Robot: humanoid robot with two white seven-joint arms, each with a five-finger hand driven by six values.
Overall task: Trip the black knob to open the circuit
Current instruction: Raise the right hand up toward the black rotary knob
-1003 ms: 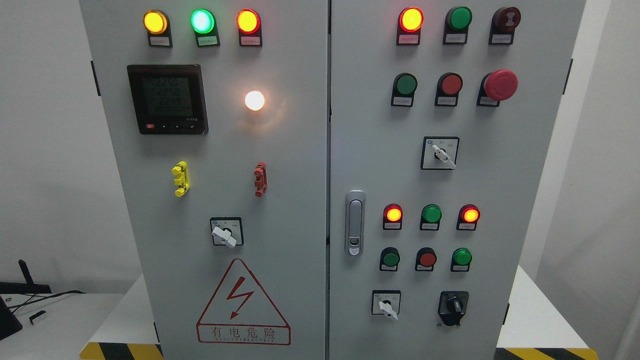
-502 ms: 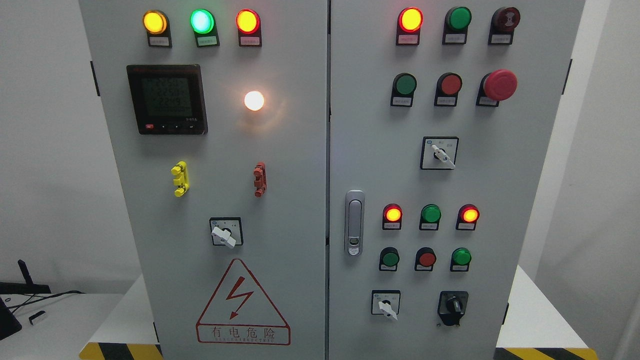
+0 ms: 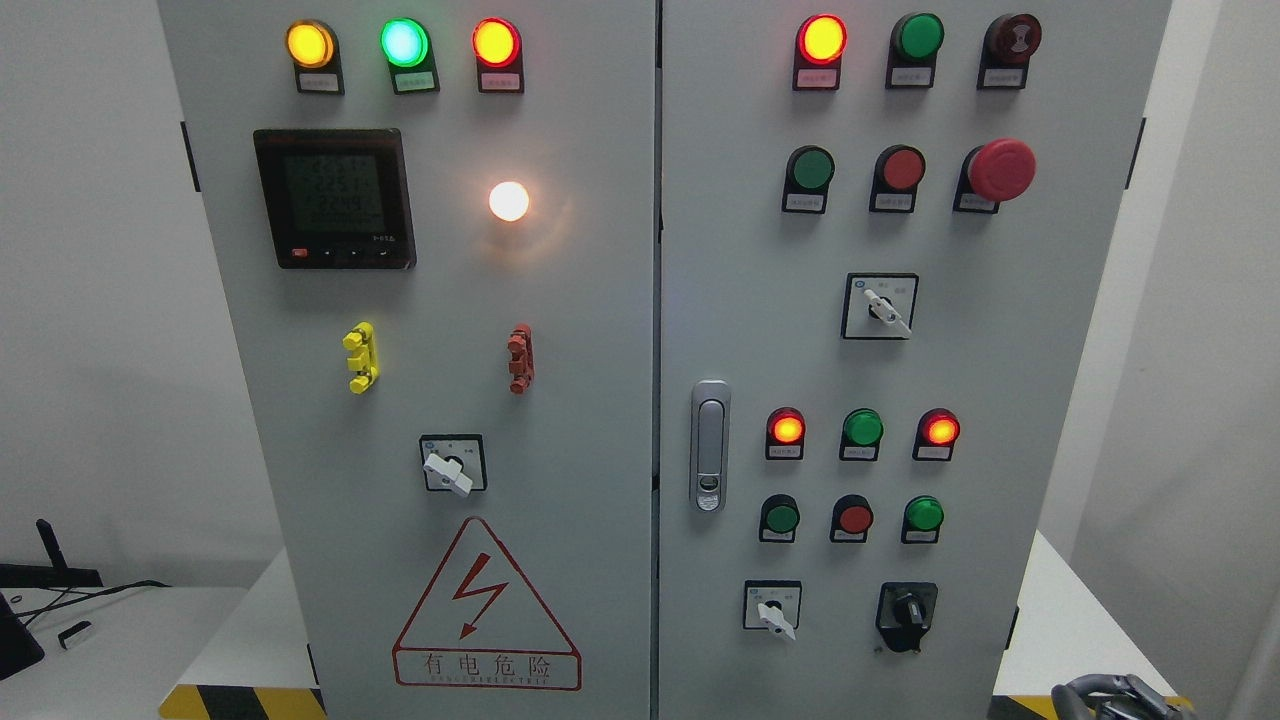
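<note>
One hand point(image 3: 1115, 698) new at bottom right edge, fingers' state can't tell; black knob point(image 3: 907, 607) lower right, apart, untouched.

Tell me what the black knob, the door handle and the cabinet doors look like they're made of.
Black knob: probably moulded plastic, dull sheen. Door handle: looks like metal or chromed plastic, bright silvery reflections. Cabinet doors: likely painted sheet metal, flat matte grey.

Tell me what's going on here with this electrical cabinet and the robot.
The robot faces a grey control cabinet with several indicator lamps lit. Its job is to turn the black knob at the lower right of the right door. Nothing touches the knob yet. Only part of the right hand shows at the bottom right corner, below the knob. The left hand is out of view.
</note>
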